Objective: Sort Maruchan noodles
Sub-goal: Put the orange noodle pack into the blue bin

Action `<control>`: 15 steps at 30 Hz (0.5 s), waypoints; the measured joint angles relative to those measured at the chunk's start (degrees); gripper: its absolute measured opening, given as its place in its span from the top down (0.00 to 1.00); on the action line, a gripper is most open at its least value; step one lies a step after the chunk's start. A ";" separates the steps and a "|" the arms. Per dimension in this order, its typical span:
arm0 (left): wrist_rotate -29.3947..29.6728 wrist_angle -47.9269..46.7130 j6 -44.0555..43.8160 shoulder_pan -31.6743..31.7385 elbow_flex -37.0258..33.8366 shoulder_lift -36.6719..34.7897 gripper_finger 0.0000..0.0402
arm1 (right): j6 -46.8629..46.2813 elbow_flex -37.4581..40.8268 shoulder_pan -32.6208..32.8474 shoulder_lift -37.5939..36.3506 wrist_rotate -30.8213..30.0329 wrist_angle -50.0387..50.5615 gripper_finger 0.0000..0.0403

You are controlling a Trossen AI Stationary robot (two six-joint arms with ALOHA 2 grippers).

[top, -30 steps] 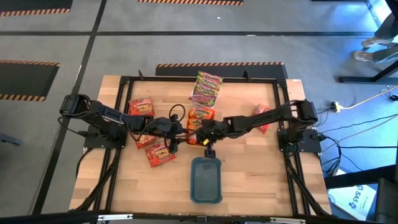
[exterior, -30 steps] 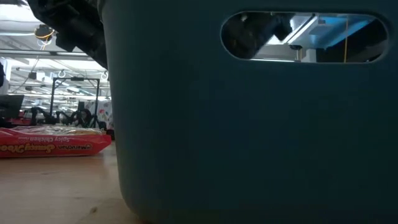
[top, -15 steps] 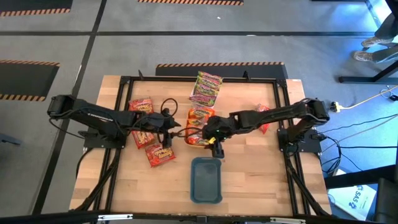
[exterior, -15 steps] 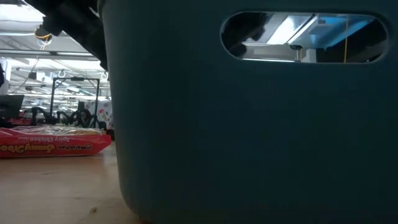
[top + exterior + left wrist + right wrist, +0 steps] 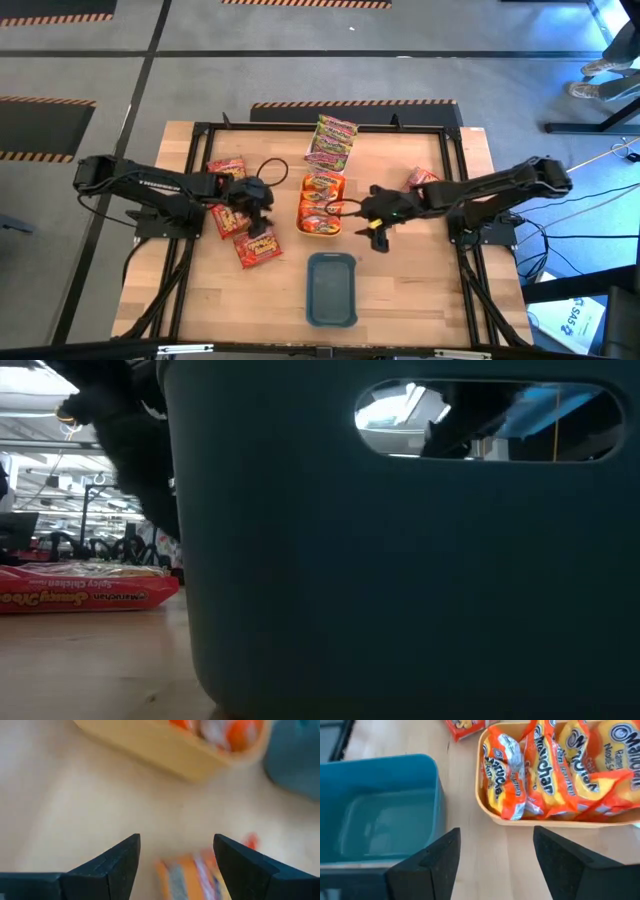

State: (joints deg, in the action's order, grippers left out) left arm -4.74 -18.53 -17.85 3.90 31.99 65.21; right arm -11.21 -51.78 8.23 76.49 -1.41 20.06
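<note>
— Where can I pass on my right side?

— My right gripper (image 5: 372, 222) hangs with its fingers spread over bare wood of the table (image 5: 420, 290). Ahead of it the orange tray (image 5: 560, 822), packed with orange packets (image 5: 545, 775), blocks the way; the teal bin (image 5: 375, 810) stands beside that, with a narrow strip of wood between them.

— And the left?

— My left gripper (image 5: 258, 200), fingers apart, has red packets (image 5: 258, 247) crowded around it. Open wood lies between it and the orange tray. Green-pink packets (image 5: 332, 140) lie at the middle of the far edge.
</note>
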 joint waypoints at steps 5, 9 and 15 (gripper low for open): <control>-7.18 -9.08 -5.18 -0.06 0.00 0.00 0.38 | -3.98 7.01 0.00 -3.42 -0.92 -4.98 0.42; -7.11 -14.51 -7.48 -0.15 0.00 0.06 0.38 | -5.06 9.74 0.02 -3.39 -1.00 -7.00 0.42; -8.63 -15.03 -9.14 -0.15 0.00 0.31 0.38 | -1.96 11.54 0.00 -2.81 -1.16 -11.39 0.43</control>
State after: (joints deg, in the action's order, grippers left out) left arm -13.38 -33.56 -26.99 3.75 31.99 65.52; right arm -13.17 -40.25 8.23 73.68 -2.57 8.66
